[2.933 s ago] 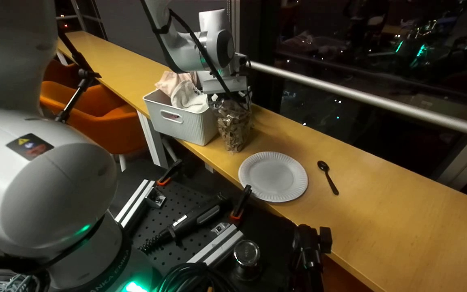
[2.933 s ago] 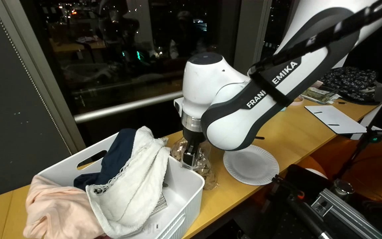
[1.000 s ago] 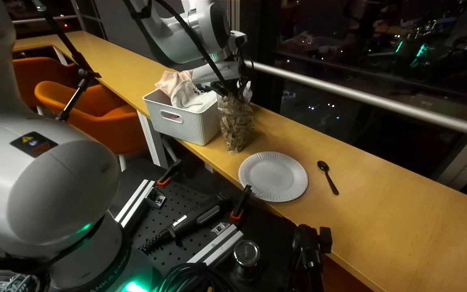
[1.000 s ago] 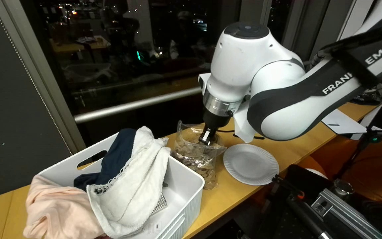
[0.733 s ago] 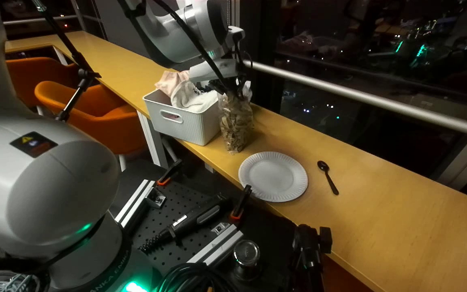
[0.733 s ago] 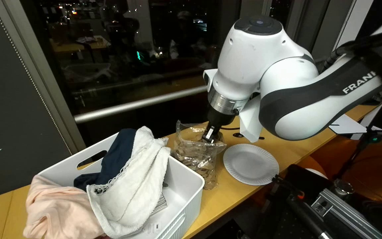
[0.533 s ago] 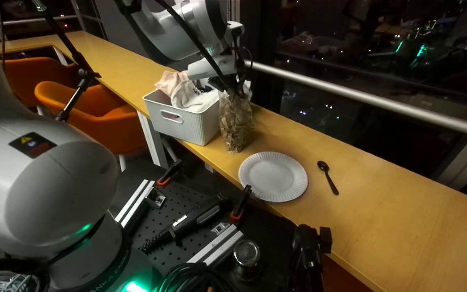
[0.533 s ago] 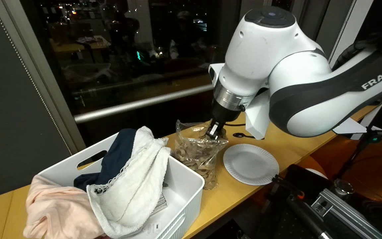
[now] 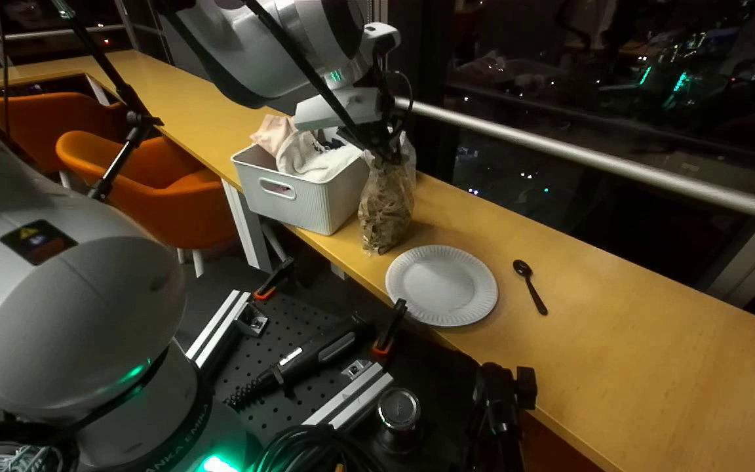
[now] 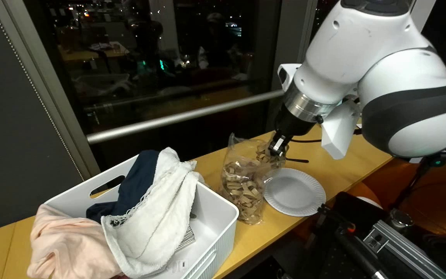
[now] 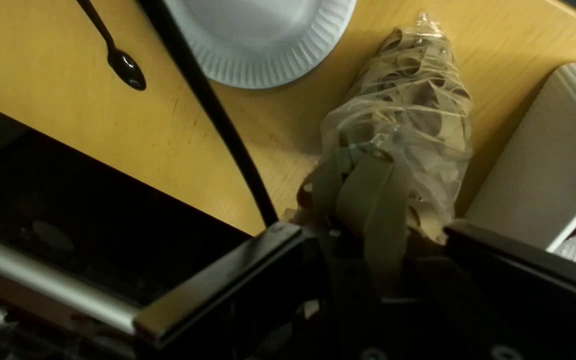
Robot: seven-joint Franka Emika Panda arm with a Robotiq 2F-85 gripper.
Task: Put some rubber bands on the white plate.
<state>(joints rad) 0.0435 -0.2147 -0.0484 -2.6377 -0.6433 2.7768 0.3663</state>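
Note:
In both exterior views the white plate [image 9: 442, 282] lies near the table's front edge. Close beside it, a clear plastic bag [image 10: 242, 186] packed with tan rubber bands stands on the table, leaning toward the plate. My gripper [image 10: 277, 150] is at the bag's mouth, tilted, and is shut on some rubber bands [image 10: 263, 155]; the film of the bag still lies around them. In the wrist view broad tan loops [image 11: 368, 195] of these rubber bands rise from between the dark fingers. Whether bag film is pinched too I cannot tell.
A white basket [image 10: 217, 228] with cloths [image 10: 153, 221] stands right beside the bag. A black spoon [image 9: 529, 286] lies beyond the plate. A window rail [image 9: 587, 157] runs behind the table. A black clamp [image 9: 390, 324] sits at the plate's near side.
My gripper has come up out of the bag with rubber bands in its hold. It has tilted and shifted away from the basket. The bag has been dragged slightly toward the plate.

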